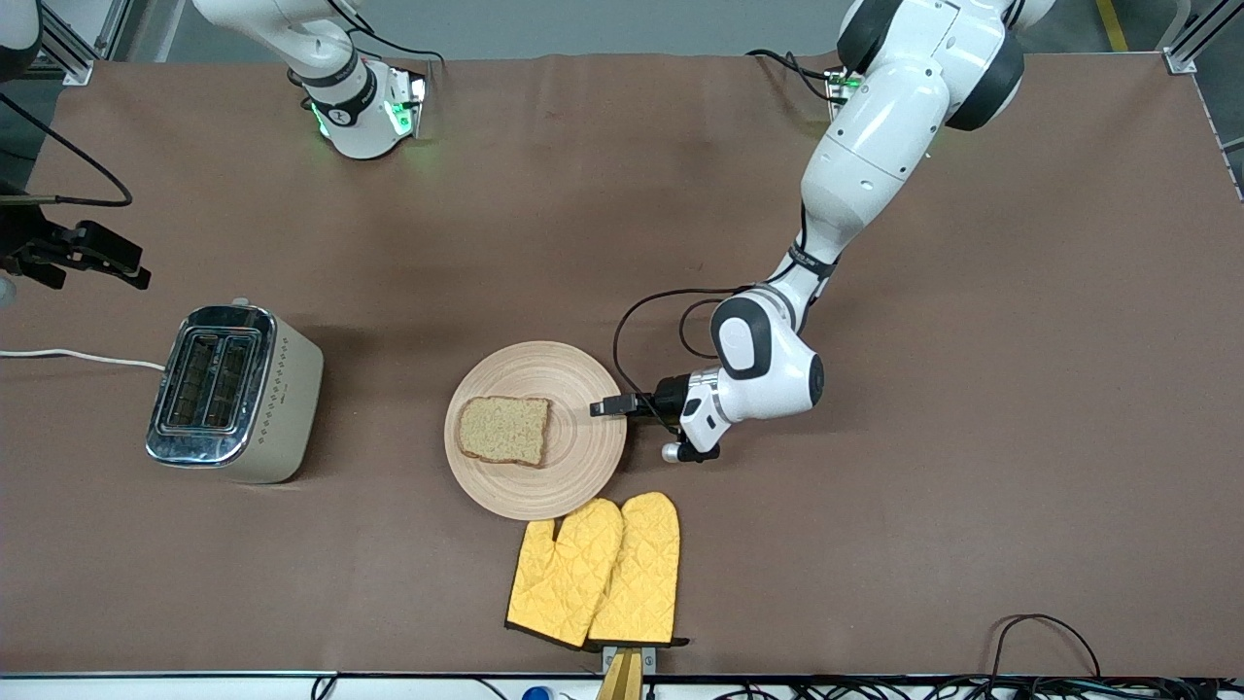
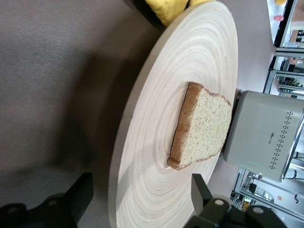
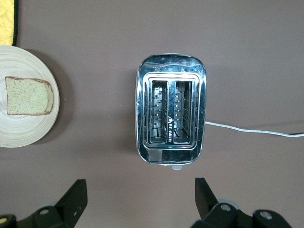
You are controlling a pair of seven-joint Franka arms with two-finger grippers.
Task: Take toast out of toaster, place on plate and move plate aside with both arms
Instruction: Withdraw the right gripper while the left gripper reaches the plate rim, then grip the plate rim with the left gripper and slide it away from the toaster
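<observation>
Left gripper point(image 1: 610, 406) sits low at the plate point(image 1: 573, 467), at the edge that faces the left arm's end of the table, with its fingers spread and straddling the rim; the left wrist view shows one finger point(image 2: 78, 192) outside the plate's edge and the other over the wood, neither yet pinching. Toast point(image 1: 503, 430) lies flat on the plate, a little off centre toward the toaster point(image 1: 233, 394), whose two slots stand empty. So the bread is delivered, and the step in hand, as I judge it, is taking hold of the plate to shift it aside.

To do that well, the left gripper should close squarely on the rim, one finger under or against the outer edge and one on top, deep enough that the thin wood does not slip out. A shallow bite would likely tip the plate and slide the toast. Yellow oven mitts point(image 1: 595, 574) touch or overlap the plate's edge nearest the front camera, so any drag that way risks snagging them.

Right gripper point(image 3: 137, 199) hangs wide apart over the table beside the toaster, well away from the plate, holding nothing; its arm waits. Since the task calls for both arms, it would best take the plate's rim on the toaster side before any move, so the plate travels level and slowly.
</observation>
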